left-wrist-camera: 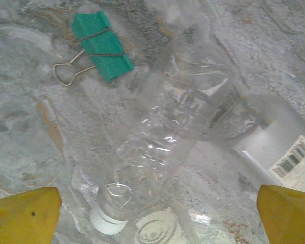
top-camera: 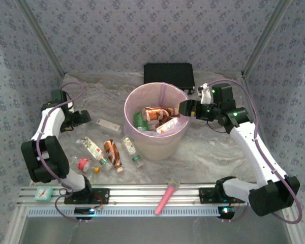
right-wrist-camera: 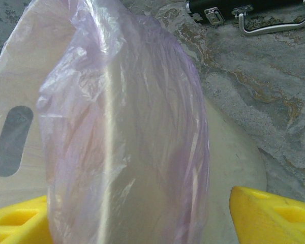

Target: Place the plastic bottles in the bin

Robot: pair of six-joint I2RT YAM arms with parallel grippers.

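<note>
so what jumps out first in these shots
The cream bin with its pink liner stands mid-table, several bottles already inside it. Loose bottles lie scattered on the table to its left, and a pink microphone-shaped stick rests across the near rail.

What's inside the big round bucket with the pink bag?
Inside the round cream bucket lined with pink plastic lie several plastic bottles, one orange-labelled, one green. They cover the bottom, so anything beneath is hidden.
</note>
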